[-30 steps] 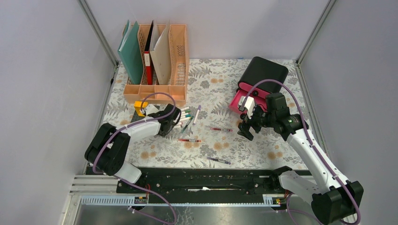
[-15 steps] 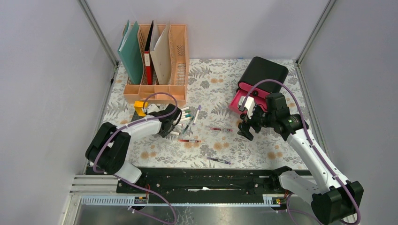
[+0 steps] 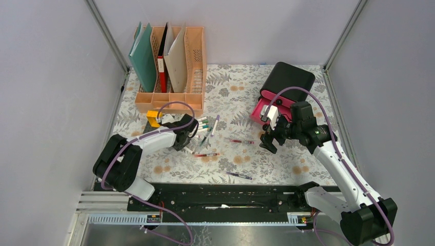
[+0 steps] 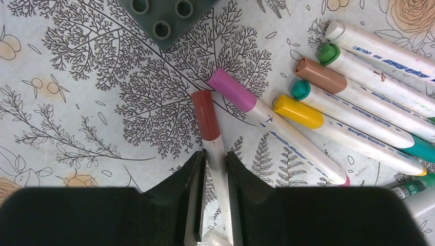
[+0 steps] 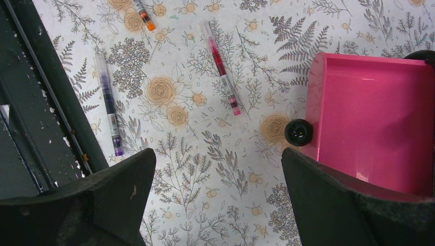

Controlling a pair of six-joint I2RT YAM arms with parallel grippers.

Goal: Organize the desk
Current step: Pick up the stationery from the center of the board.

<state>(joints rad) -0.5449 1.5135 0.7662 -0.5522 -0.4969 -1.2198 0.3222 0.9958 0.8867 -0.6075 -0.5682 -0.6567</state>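
Note:
The desk [image 3: 287,169] is a white cloth printed with ferns and flowers. Several markers lie fanned on it left of centre. My left gripper [image 3: 191,134] is low over them. In the left wrist view its jaws [image 4: 214,154] press on the white barrel of a marker with a red-brown cap [image 4: 206,115], which lies on the cloth. A pink-capped marker [image 4: 232,89] and a yellow-capped one [image 4: 297,111] lie just to the right. My right gripper [image 3: 269,141] hovers open beside the pink drawer [image 5: 379,118], with only cloth between its fingers [image 5: 216,154].
A peach file rack [image 3: 172,66] holds folders at the back left, with a yellow block [image 3: 153,118] in front. A grey studded block [image 4: 164,18] lies to the left of the markers. Loose pens lie around: red [image 5: 221,69], purple [image 5: 109,105]. The drawer has a black knob [image 5: 298,132].
My left gripper's jaws have narrowed around the brown-capped marker and the wrist has shifted slightly. The right arm has not moved.

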